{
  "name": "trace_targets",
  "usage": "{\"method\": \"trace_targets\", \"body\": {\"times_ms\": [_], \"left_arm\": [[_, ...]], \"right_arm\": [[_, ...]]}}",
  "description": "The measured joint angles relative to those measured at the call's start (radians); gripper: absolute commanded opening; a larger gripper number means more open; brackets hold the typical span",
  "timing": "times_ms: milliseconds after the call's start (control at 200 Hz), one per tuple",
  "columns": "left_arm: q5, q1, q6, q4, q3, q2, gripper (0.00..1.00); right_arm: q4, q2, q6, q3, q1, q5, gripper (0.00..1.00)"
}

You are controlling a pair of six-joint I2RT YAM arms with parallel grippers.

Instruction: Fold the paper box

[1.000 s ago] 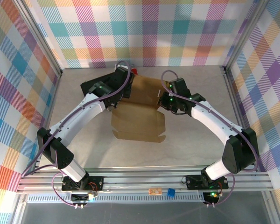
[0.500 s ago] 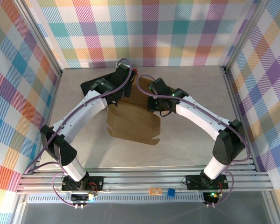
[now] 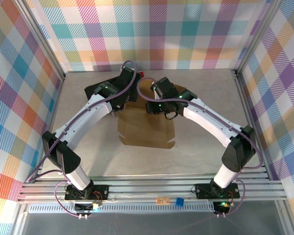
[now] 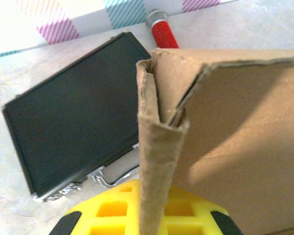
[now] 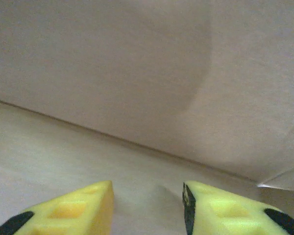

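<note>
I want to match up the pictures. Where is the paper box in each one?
Top view: the paper box lies mid-table, between the two arms.
Left wrist view: its raised flap stands in the centre and right.
Right wrist view: its brown board, with a crease, runs across the picture.
Landmark: the black case, left of the box in the top and left wrist views.

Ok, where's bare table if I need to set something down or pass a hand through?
Bare table runs along the near side, between the box and the rail. The far right corner, beyond the right arm, is also free. Crowded: the far middle, where the case, red cylinder and left arm meet the right arm over the box.
</note>
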Motion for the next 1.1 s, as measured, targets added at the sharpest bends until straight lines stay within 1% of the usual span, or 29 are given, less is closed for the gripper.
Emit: {"method": "trace_targets", "body": {"times_ms": [55,125,250,345,380,430,510,605,690,910,955,1035,1100], "left_arm": [[0.035,0.014,-0.014,0.0,-0.003,0.0,0.0],[0.094,0.044,-0.037,0.002,-0.007,-0.001,0.0],[0.203,0.107,-0.077,0.002,-0.007,-0.001,0.0],[0.273,0.14,-0.101,-0.005,-0.006,0.0,0.0],[0.296,0.15,-0.108,-0.009,-0.003,0.0,0.0],[0.32,0.156,-0.112,-0.016,0.007,0.005,0.0],[0.355,0.158,-0.116,-0.029,0.031,0.018,0.0],[0.386,0.159,-0.115,-0.043,0.061,0.035,0.0],[0.405,0.159,-0.115,-0.056,0.082,0.047,0.0],[0.428,0.159,-0.115,-0.072,0.088,0.07,0.0],[0.43,0.159,-0.115,-0.079,0.089,0.075,0.0],[0.435,0.159,-0.115,-0.088,0.089,0.082,0.0],[0.435,0.159,-0.115,-0.088,0.089,0.085,0.0]], "right_arm": [[0.013,-0.035,-0.003,0.011,-0.039,-0.083,0.53],[0.045,-0.104,0.01,0.013,-0.128,-0.203,0.55],[0.164,-0.255,0.09,-0.025,-0.372,-0.406,0.57],[0.251,-0.356,0.159,-0.106,-0.549,-0.494,0.54],[0.266,-0.379,0.176,-0.136,-0.593,-0.518,0.53],[0.268,-0.391,0.182,-0.167,-0.627,-0.543,0.53],[0.255,-0.372,0.155,-0.193,-0.631,-0.561,0.52],[0.211,-0.325,0.095,-0.206,-0.617,-0.553,0.53],[0.18,-0.283,0.039,-0.204,-0.6,-0.539,0.49],[0.094,-0.149,-0.093,-0.11,-0.499,-0.413,0.41],[0.08,-0.133,-0.105,-0.097,-0.48,-0.38,0.36],[0.051,-0.112,-0.126,-0.069,-0.452,-0.322,0.24],[0.031,-0.097,-0.142,-0.042,-0.431,-0.263,0.18]]}}
